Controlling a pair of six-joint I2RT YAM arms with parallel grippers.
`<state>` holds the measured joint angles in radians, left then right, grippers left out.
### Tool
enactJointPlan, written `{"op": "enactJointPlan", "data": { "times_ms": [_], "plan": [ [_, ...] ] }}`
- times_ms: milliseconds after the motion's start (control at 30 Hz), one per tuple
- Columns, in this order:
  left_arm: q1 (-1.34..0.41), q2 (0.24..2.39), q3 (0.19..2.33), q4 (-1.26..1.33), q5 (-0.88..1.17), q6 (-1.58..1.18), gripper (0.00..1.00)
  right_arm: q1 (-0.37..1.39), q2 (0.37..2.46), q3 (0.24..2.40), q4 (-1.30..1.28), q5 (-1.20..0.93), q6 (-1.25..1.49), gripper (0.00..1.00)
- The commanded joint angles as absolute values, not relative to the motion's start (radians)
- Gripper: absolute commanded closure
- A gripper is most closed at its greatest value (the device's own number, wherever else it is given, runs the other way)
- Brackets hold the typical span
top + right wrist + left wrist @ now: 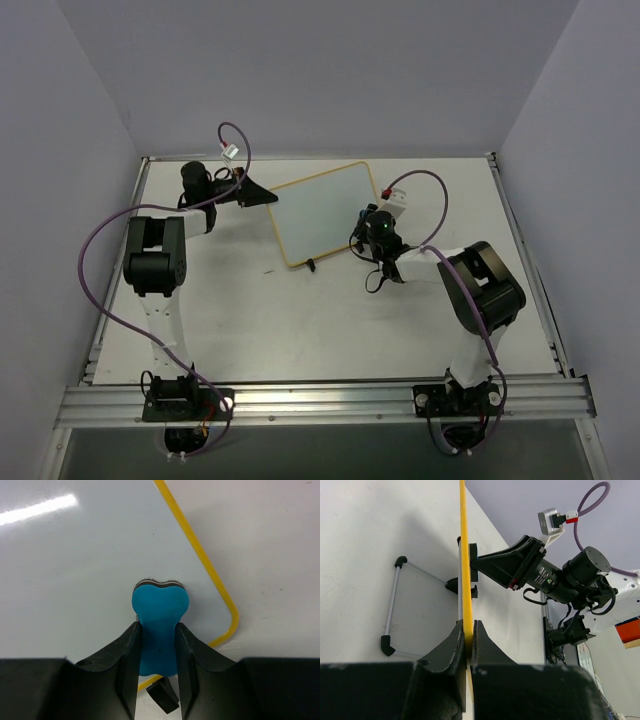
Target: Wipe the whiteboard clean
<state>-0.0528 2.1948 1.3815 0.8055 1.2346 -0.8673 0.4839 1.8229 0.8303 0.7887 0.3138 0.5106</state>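
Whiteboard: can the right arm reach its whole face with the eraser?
Probably yes: the right gripper holds the eraser at a corner of the whiteboard, nothing lies on the face, and the left gripper only pinches its rim.

Bright even light, soft shadows, glare streak on whiteboard (75, 555)

You're in a robotics lab cell, not a home or a shop. The white bench (330, 330) is boxed in by plain pale walls (60, 200) on three sides. An aluminium rail (330, 398) runs along its near edge, with the left arm (155, 265) and right arm (485, 290) mounted at it. Purple cables (86, 262) trail along both arms.
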Motion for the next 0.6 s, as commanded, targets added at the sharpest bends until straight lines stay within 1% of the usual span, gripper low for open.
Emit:
{"op": "enactJointPlan", "data": {
  "times_ms": [0, 67, 167, 300, 433, 467, 567],
  "plan": [
    [-0.061, 2.187, 1.388, 0.890, 1.304, -0.819, 0.98, 0.471, 1.842, 0.787, 0.699, 0.379, 0.548, 1.00],
    [-0.061, 2.187, 1.388, 0.891, 1.304, -0.824, 0.98, 0.482, 1.853, 0.801, 0.730, 0.315, 0.529, 1.00],
    [-0.064, 2.189, 1.390, 0.896, 1.308, -0.825, 0.98, 0.544, 1.873, 0.874, 0.718, 0.296, 0.488, 1.00],
    [-0.064, 2.191, 1.391, 0.894, 1.313, -0.825, 0.98, 0.607, 1.905, 1.038, 0.693, 0.232, 0.479, 1.00],
    [-0.066, 2.198, 1.401, 0.881, 1.321, -0.821, 0.98, 0.670, 1.939, 1.188, 0.591, 0.222, 0.454, 1.00],
    [-0.064, 2.198, 1.401, 0.879, 1.321, -0.821, 0.98, 0.692, 1.950, 1.268, 0.539, 0.227, 0.434, 1.00],
    [-0.064, 2.195, 1.401, 0.870, 1.322, -0.815, 0.98, 0.698, 2.009, 1.403, 0.436, 0.219, 0.405, 1.00]
  ]
}}
